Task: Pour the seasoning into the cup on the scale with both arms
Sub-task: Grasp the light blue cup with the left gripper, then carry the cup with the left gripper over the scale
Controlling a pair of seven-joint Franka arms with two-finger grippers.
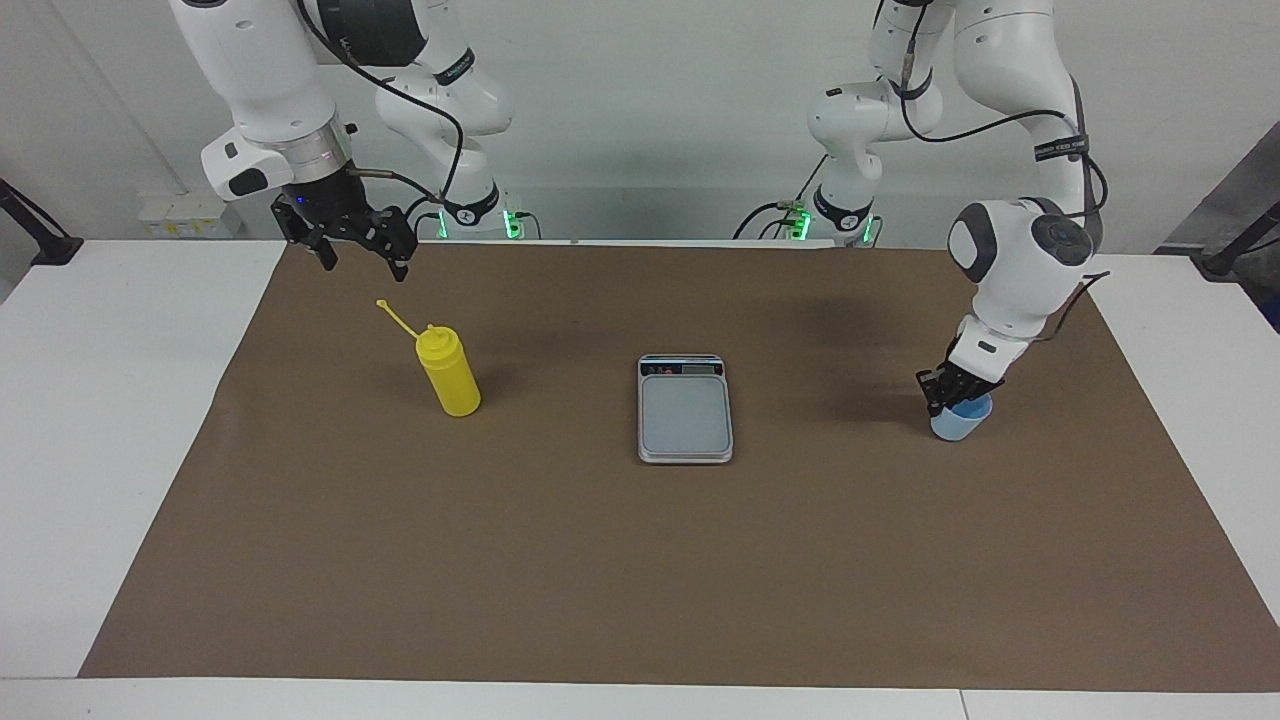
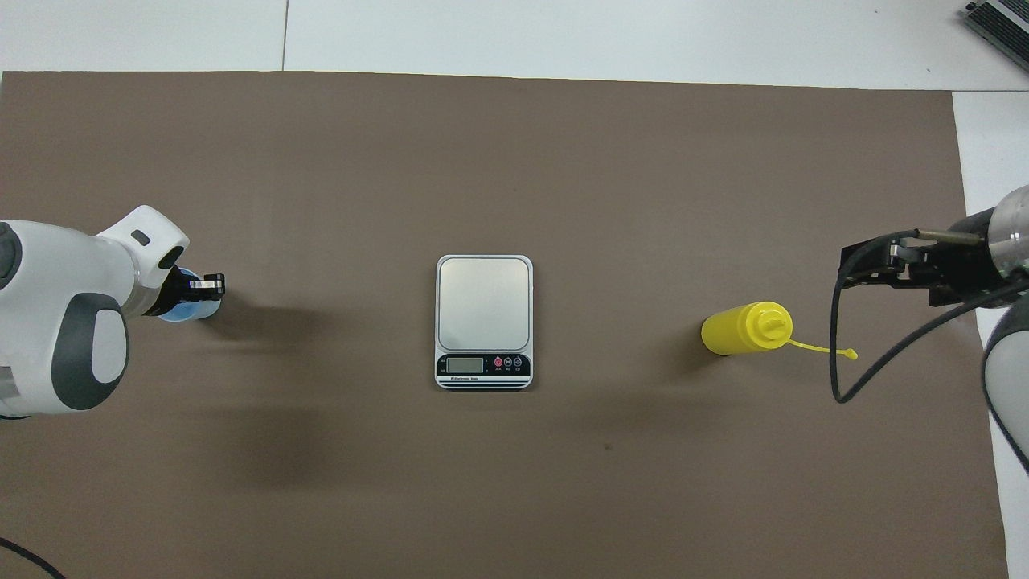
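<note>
Light-blue cup (image 1: 960, 424), toward the left arm's end from the scale (image 1: 685, 410), sits clamped in the left gripper (image 1: 950, 396); right gripper (image 1: 362, 256) hangs wide, waiting.

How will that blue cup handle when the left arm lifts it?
The light-blue cup looks like thin plastic, so probably light and easily squashed. The left gripper is shut on its rim, so it may tilt in the grip. Its tapered shape could tip if nudged.
</note>
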